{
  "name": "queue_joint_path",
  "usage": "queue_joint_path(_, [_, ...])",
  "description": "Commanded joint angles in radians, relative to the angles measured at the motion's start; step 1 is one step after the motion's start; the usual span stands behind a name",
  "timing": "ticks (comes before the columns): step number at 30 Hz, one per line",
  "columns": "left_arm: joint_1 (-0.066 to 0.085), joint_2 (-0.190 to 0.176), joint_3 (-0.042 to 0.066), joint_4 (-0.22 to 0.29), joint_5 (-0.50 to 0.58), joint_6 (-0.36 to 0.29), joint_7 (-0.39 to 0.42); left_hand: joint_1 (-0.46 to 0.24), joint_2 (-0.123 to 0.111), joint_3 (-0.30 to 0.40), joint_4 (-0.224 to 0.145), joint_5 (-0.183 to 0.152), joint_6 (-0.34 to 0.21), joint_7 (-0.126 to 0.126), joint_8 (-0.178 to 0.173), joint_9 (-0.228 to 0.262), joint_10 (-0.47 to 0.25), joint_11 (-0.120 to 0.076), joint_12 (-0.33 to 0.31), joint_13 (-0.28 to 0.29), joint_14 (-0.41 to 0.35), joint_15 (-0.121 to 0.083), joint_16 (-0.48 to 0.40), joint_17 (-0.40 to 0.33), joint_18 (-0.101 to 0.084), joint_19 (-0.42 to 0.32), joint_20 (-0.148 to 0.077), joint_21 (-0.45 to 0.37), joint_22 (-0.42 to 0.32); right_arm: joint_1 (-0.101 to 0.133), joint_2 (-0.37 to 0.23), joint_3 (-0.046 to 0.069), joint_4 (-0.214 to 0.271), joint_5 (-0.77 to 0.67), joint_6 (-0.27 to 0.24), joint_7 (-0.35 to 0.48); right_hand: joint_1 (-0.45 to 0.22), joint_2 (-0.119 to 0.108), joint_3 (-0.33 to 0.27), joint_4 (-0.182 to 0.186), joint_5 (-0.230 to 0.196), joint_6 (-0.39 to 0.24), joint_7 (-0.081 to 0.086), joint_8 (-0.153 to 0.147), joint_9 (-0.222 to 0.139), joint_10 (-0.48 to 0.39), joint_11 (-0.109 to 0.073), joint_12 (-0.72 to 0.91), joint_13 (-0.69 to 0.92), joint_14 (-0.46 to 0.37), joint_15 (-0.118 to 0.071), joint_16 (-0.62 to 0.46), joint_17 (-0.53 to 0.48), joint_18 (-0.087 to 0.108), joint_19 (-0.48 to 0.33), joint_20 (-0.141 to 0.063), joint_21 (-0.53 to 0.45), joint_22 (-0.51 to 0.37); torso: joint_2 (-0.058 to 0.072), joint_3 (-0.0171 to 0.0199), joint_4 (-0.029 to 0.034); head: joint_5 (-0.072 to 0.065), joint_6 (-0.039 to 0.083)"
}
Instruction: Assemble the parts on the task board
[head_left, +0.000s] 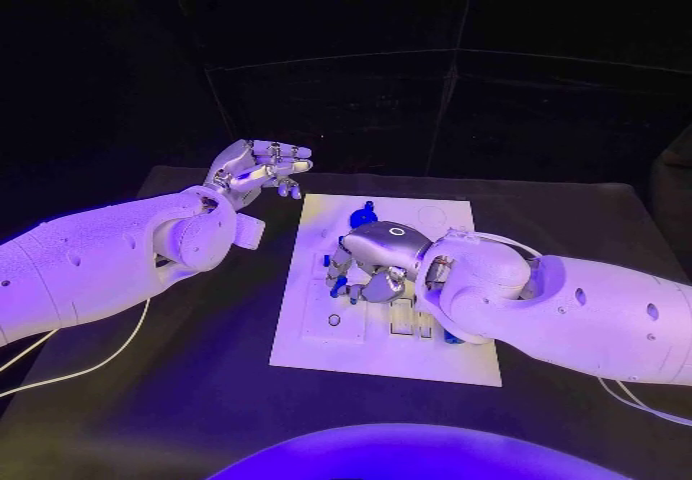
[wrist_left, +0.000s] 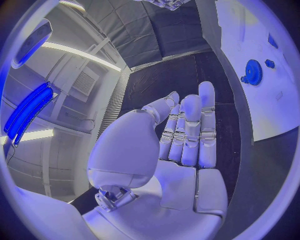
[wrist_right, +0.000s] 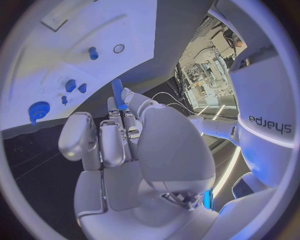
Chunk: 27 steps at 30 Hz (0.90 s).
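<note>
The white task board (head_left: 325, 345) lies in the middle of the black table. My right hand (head_left: 378, 255) hovers over the board's centre and pinches a slim blue pin (wrist_right: 117, 93) between thumb and fingertips; the pin's tip (head_left: 338, 287) points down at the board. A blue gear (head_left: 364, 214) stands near the board's far edge, also seen as the gear (wrist_left: 252, 71) and the gear (wrist_right: 39, 111). Small blue parts (wrist_right: 70, 85) and a blue peg (wrist_right: 93, 52) sit on the board. My left hand (head_left: 260, 168) is raised beyond the board's far left corner, fingers extended, holding nothing.
A round hole (head_left: 335, 320) and several slots (head_left: 408, 322) mark the board's near half. Another blue part (head_left: 451, 338) peeks out under my right forearm. A white cable (head_left: 87, 370) trails over the table at the left.
</note>
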Motion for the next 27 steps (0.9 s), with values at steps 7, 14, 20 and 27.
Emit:
queue_joint_path(7, [0.002, 0.007, 0.001, 0.004, 0.003, 0.012, 0.006, 0.009, 0.0, -0.003, 0.0, 0.002, -0.006, -0.001, 0.004, -0.001, -0.008, -0.002, 0.004, -0.002, -0.006, -0.002, -0.003, -0.001, 0.013, -0.007, 0.001, -0.006, -0.002, -0.032, 0.055, -0.02, -0.055, -0.073, 0.056, 0.029, 0.002, 0.004, 0.008, -0.003, 0.006, 0.0, 0.006, -0.008, -0.002, 0.029, -0.025, -0.005, 0.002, 0.031, 0.002, 0.006, 0.001, 0.009, -0.005, -0.004, 0.004, 0.0, 0.001, 0.0025, -0.0003, 0.016, -0.012])
queue_joint_path(14, [0.002, 0.008, 0.001, 0.002, 0.003, 0.013, 0.005, 0.009, 0.0, -0.003, 0.0, 0.002, -0.006, -0.001, 0.004, -0.001, -0.008, -0.002, 0.004, -0.002, -0.006, -0.002, -0.003, -0.001, 0.013, -0.007, 0.001, -0.006, -0.002, -0.043, 0.068, -0.023, -0.079, -0.098, 0.083, 0.024, 0.002, 0.004, 0.008, -0.004, 0.006, -0.001, 0.006, -0.009, -0.002, 0.029, -0.024, -0.005, 0.002, 0.031, 0.002, 0.006, 0.001, 0.009, -0.006, -0.004, 0.004, 0.0, 0.0, 0.0022, -0.0015, 0.024, -0.018])
queue_joint_path(20, [0.002, 0.009, 0.001, 0.002, 0.003, 0.014, 0.005, 0.009, 0.0, -0.003, 0.0, 0.002, -0.006, -0.001, 0.004, -0.001, -0.008, -0.002, 0.004, -0.002, -0.006, -0.002, -0.003, -0.001, 0.013, -0.007, 0.001, -0.006, -0.002, -0.048, 0.073, -0.023, -0.09, -0.116, 0.093, 0.019, 0.002, 0.004, 0.008, -0.004, 0.006, -0.001, 0.006, -0.009, -0.002, 0.029, -0.024, -0.005, 0.002, 0.031, 0.002, 0.006, 0.001, 0.009, -0.006, -0.004, 0.004, 0.0, 0.0, 0.0017, -0.0018, 0.026, -0.02])
queue_joint_path(27, [0.002, 0.009, 0.001, 0.001, 0.003, 0.013, 0.005, 0.009, 0.0, -0.003, 0.0, 0.002, -0.006, -0.001, 0.004, -0.001, -0.008, -0.002, 0.004, -0.002, -0.006, -0.002, -0.003, -0.001, 0.013, -0.007, 0.001, -0.006, -0.002, -0.05, 0.078, -0.024, -0.096, -0.128, 0.111, 0.02, -0.001, 0.004, 0.009, -0.004, 0.007, -0.001, 0.007, -0.009, -0.002, 0.029, -0.024, -0.006, 0.003, 0.031, 0.003, 0.007, 0.002, 0.009, -0.006, -0.004, 0.005, 0.001, 0.0, 0.0017, -0.0014, 0.027, -0.024])
